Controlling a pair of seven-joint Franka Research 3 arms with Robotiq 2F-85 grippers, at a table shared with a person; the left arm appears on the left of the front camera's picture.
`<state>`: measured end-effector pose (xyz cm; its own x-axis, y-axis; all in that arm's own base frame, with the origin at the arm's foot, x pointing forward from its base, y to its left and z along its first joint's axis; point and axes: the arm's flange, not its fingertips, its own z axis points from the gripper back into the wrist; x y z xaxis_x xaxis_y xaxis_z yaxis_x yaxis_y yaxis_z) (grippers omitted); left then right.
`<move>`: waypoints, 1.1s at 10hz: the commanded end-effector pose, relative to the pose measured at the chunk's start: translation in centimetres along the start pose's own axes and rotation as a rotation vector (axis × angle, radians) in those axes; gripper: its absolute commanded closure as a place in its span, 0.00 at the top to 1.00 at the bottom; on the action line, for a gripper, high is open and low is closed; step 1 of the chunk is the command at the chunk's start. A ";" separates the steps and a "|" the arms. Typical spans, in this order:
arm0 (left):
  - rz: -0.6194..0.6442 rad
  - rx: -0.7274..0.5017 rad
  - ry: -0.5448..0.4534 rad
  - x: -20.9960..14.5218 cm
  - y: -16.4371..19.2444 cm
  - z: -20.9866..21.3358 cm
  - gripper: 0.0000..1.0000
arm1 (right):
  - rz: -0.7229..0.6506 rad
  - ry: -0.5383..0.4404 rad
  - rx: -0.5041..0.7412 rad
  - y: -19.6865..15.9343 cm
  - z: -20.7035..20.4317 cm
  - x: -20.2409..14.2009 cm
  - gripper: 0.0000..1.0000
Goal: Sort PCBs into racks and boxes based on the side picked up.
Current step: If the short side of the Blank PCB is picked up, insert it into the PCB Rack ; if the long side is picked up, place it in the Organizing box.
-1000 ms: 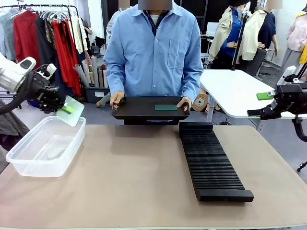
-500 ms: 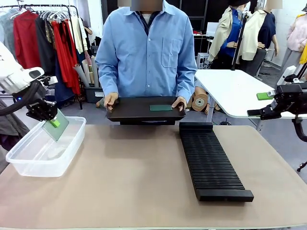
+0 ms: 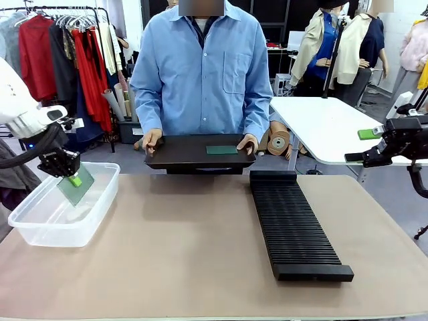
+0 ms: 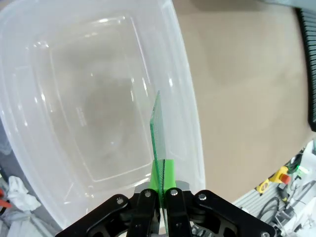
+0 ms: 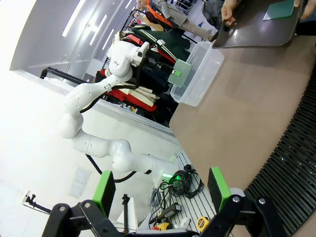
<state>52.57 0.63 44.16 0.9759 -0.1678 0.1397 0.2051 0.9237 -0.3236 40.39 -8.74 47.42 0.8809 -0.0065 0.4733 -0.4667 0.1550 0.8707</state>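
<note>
Held PCB [image 3: 75, 188]: thin, flat green board, tilted, edge-on from the wrist. It hangs over the mouth of the clear box [image 3: 40, 235] at the left end of the table [image 3: 167, 261]. Left claw [image 3: 72, 178] pinches the board's upper edge between its green pads. Right claw [image 5: 160, 188] is spread wide, holding nothing, beyond the table's right side.

Far left, clothes rail [image 3: 63, 9] with red, grey garments [image 3: 37, 53]; right, white table [image 3: 328, 130]; grey floor [image 3: 394, 207].
</note>
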 end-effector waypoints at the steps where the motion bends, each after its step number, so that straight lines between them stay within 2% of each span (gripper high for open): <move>1: 0.006 -0.004 0.024 1.3 1.2 -0.8 0.00 | -0.004 -0.001 0.007 0.2 0.0 0.1 1.00; 6: 0.000 0.002 0.015 2.3 2.8 -4.8 0.00 | -0.004 -0.001 0.007 0.2 0.0 0.1 1.00; 11: 0.040 -0.044 0.005 2.6 4.5 -7.4 0.00 | -0.004 -0.001 0.007 0.2 0.0 0.1 1.00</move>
<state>56.15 1.61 36.33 0.9863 -0.1381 0.0906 0.1612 0.9241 -0.3465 40.39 -8.75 47.42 0.8808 -0.0067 0.4733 -0.4667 0.1551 0.8707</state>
